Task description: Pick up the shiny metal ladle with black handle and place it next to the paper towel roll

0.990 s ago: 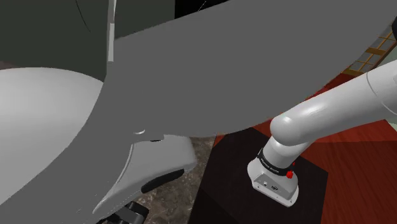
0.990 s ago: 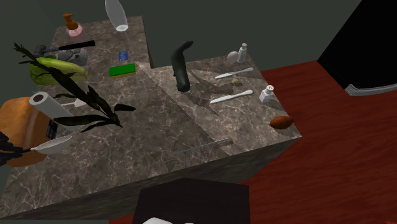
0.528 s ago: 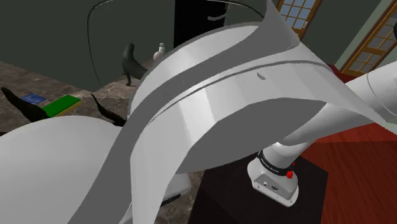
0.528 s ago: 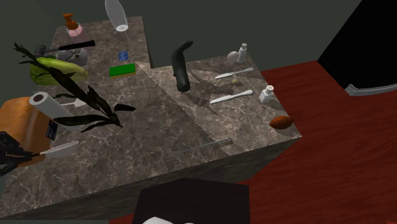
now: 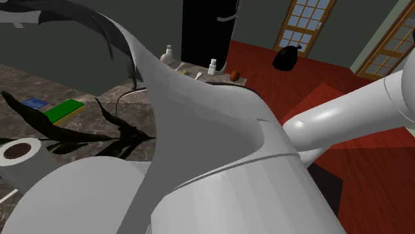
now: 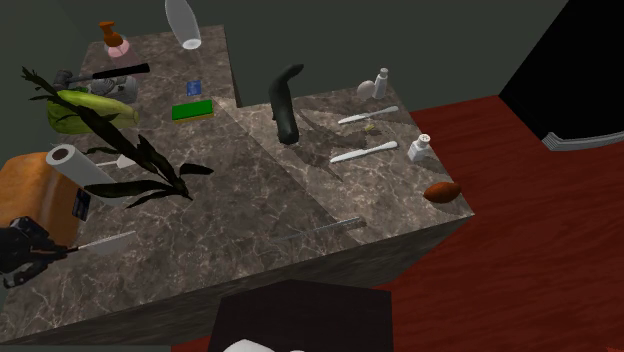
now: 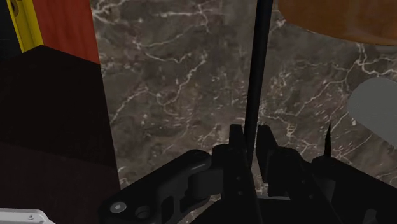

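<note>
My gripper [image 7: 251,145] is shut on the thin black handle of the ladle [image 7: 256,70], which runs straight out from between the fingers over the marbled counter [image 7: 172,83]. In the second exterior view the gripper [image 6: 38,250] is at the far left, and the ladle's pale grey end [image 6: 105,240] sticks out to the right just above the counter. The white paper towel roll [image 6: 82,167] stands upright a little behind the ladle, beside an orange-brown object [image 6: 30,195]. In the shoulder view the roll's end [image 5: 17,151] is at the left edge.
A dark leafy plant [image 6: 120,150] spreads over the roll. Further back are a green block [image 6: 191,110], a black curved faucet [image 6: 286,105], pale utensils [image 6: 365,152] and small white bottles [image 6: 420,148]. The stand [image 6: 300,315] sits against the counter's front. White arm links [image 5: 219,173] block much of the shoulder view.
The gripper moved down and toward the counter's front with the ladle, which now shows edge-on as a thin strip. The arm swung across the shoulder view, uncovering the counter behind.
</note>
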Available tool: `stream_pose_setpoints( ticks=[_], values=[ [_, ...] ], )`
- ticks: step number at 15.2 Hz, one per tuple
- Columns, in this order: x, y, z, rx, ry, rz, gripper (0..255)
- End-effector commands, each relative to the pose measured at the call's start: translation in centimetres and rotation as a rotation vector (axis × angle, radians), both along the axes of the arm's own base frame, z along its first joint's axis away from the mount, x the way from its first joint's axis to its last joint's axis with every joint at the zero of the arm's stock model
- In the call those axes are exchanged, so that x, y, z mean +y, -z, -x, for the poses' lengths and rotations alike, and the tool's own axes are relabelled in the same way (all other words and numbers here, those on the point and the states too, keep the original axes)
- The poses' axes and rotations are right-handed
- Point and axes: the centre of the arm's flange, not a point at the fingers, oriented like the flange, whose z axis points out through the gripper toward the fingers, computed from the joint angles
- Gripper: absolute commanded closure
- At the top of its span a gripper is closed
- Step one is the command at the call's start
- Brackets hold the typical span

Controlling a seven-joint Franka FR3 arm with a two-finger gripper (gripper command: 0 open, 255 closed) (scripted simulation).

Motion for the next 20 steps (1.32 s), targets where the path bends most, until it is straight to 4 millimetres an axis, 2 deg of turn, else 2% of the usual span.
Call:
stream_pose_setpoints(
  ticks=[1, 15, 20],
  values=[
    [0.1, 1.2, -0.1, 0.000, 0.000, 0.000, 255],
    [0.1, 8.6, -0.1, 0.000, 0.000, 0.000, 255],
    [0.1, 8.9, -0.1, 0.000, 0.000, 0.000, 255]
  ],
)
